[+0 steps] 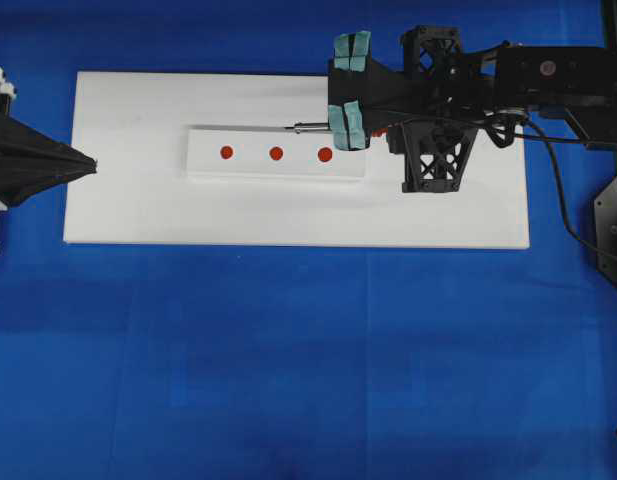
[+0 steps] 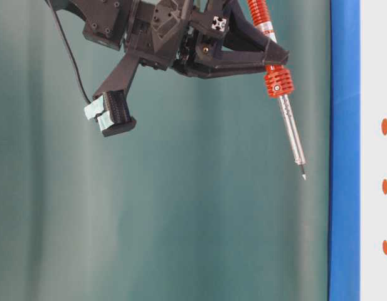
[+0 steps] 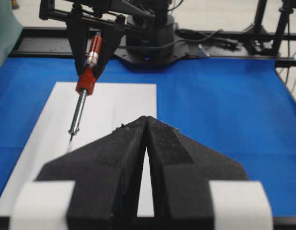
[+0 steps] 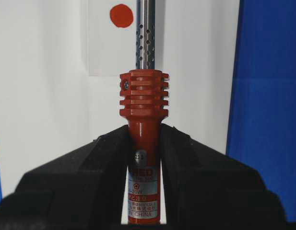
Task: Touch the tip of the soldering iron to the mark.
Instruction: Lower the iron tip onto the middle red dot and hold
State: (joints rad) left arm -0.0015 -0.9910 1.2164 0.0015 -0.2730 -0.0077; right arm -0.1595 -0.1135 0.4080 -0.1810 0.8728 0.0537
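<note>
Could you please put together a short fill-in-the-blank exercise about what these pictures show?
1. The strip on the white board carries ____ red dots.
2. The right gripper is shut on the soldering iron by its ____ handle.
3. The left gripper holds nothing and its jaws are ____.
4. In the table-level view the tip points ____.

Missing words: three; red; shut; downward

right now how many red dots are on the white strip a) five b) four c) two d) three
d, the overhead view shows three red dots in a row on the white strip, with the soldering iron held in the right pincer near the rightmost one.
</note>
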